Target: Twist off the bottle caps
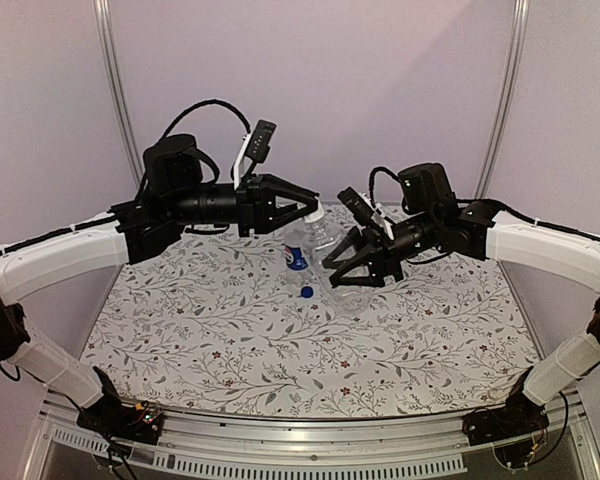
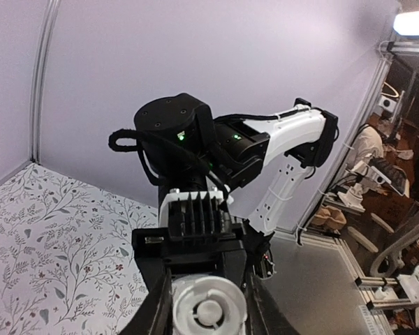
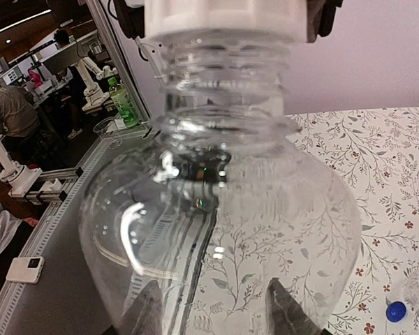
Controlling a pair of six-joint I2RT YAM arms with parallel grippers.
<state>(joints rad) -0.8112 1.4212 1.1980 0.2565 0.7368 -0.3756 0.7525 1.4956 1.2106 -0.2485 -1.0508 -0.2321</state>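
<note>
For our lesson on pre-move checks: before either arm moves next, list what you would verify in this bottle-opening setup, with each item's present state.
1. Left hand closed on the white cap: ok.
2. Right hand gripping the clear bottle: ok.
3. White cap free of the neck threads: cannot tell.
4. Blue cap off, lying on the table: ok.
5. Labelled bottle upright, out of the hands' way: cannot tell.

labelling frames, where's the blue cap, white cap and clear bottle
blue cap (image 1: 307, 292): top view, its middle
white cap (image 2: 209, 308): left wrist view, its round face
clear bottle (image 3: 223, 230): right wrist view, its shoulder
</note>
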